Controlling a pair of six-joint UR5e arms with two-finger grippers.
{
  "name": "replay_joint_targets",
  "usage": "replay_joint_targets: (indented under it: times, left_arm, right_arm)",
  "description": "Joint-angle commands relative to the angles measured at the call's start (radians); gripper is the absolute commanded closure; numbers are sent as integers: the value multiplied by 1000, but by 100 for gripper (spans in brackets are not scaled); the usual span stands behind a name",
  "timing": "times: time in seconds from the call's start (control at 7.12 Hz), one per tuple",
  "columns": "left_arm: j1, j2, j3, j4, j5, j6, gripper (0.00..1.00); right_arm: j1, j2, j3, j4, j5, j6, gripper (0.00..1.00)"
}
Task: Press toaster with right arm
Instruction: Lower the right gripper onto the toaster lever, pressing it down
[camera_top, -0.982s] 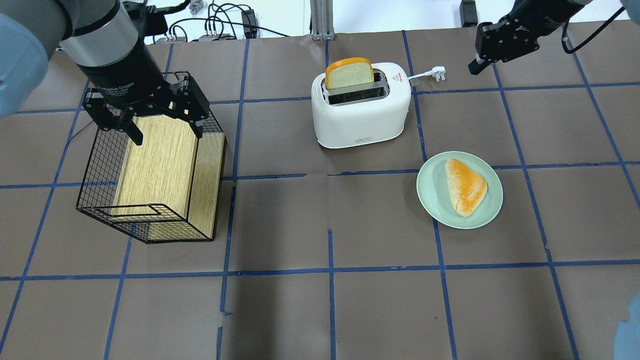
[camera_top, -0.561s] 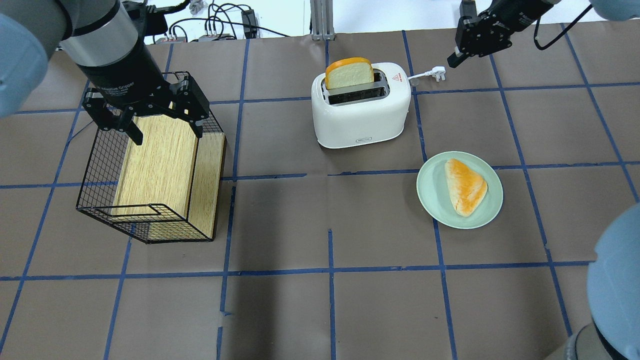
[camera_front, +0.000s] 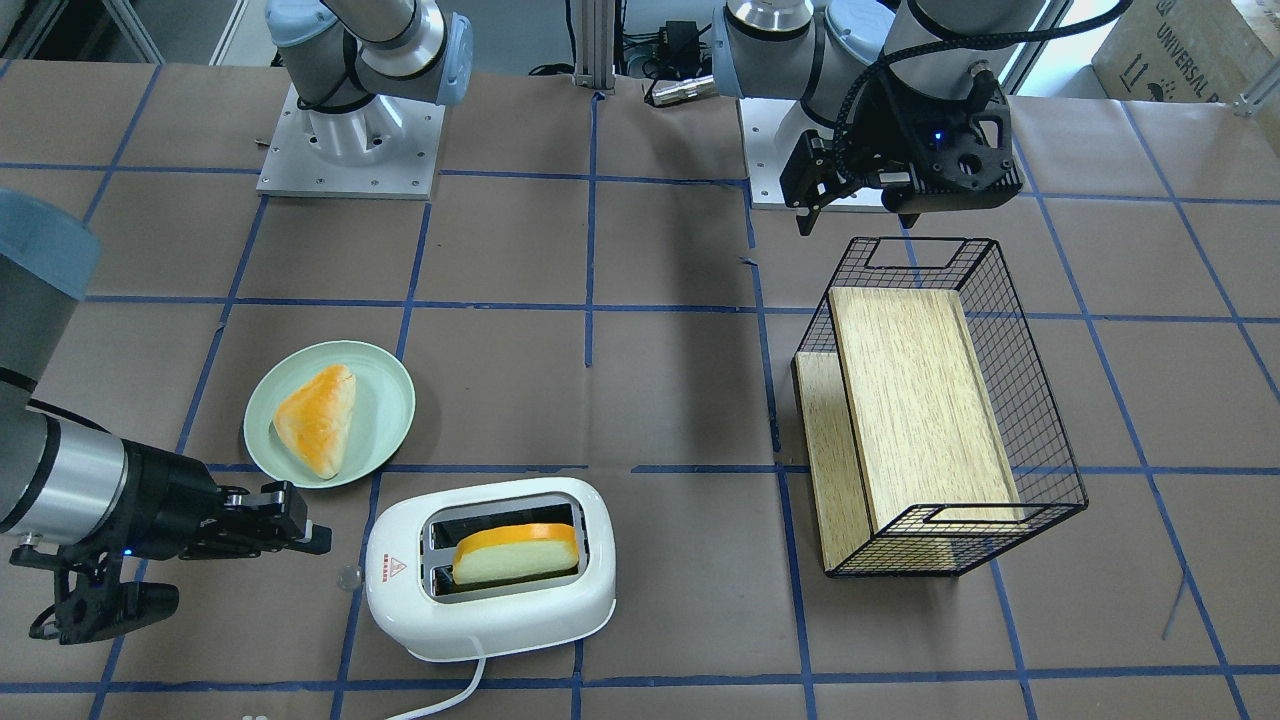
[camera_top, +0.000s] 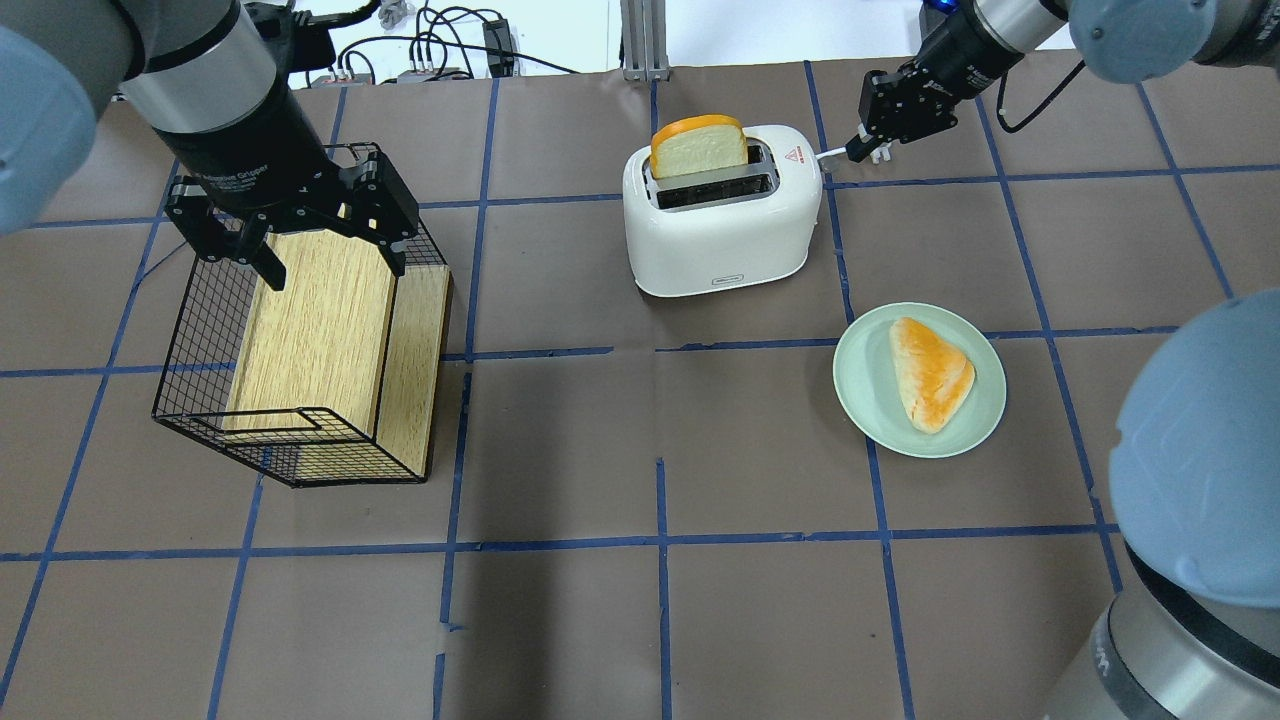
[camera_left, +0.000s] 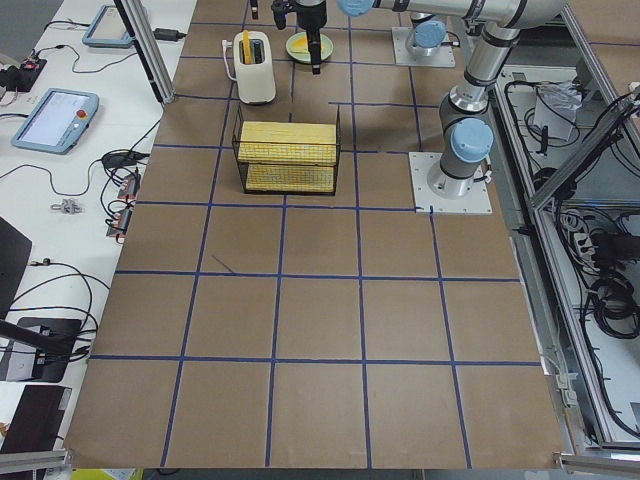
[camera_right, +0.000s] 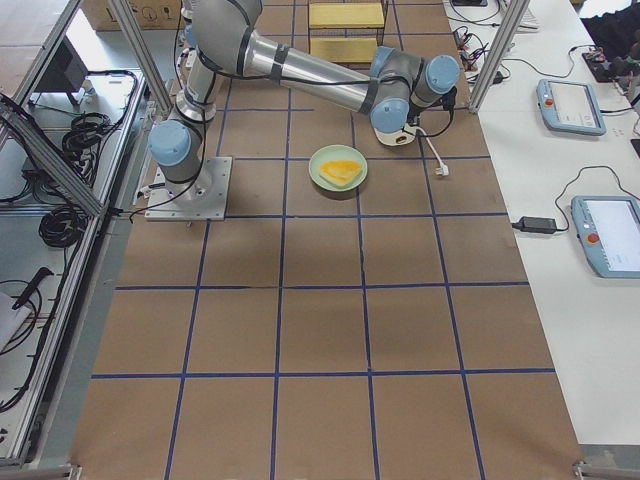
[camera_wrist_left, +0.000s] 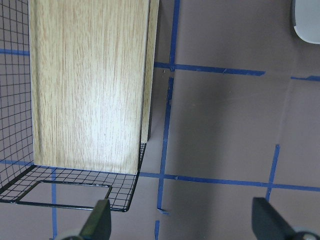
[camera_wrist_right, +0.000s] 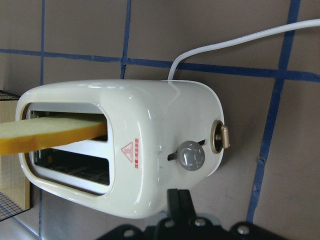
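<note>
Just beside toaster (camera_top: 722, 215) — right claw (camera_top: 858, 150); apart

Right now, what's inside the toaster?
One slice of bread stands in the slot of the toaster farther from the robot, its top sticking out. The nearer slot looks empty. The slice's bottom is hidden down inside.

Robotics lab: teach pendants (camera_right: 571, 107), aluminium framing (camera_right: 497, 55), blue-taped grid table (camera_top: 760, 440).

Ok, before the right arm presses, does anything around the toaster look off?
The toaster is not plugged in: its white cord ends in a plug lying loose on the table. The bread slice stands high in the slot farther from the robot. Nothing looks spilled or damaged.
</note>
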Motion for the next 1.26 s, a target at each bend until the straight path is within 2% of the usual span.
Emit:
replay_joint_targets:
  times: [0.0,0.28,1.12]
  left_arm:
    - [0,0,-1,0,0,0,0]
    - [0,0,1,1,0,0,0]
    - [0,0,-1,0,0,0,0]
  right_arm:
    - [2,52,-35,-8,3,1,95]
    - [3,86,-106,1,2,4,95]
    - [34,129,-107,-9,2,2,95]
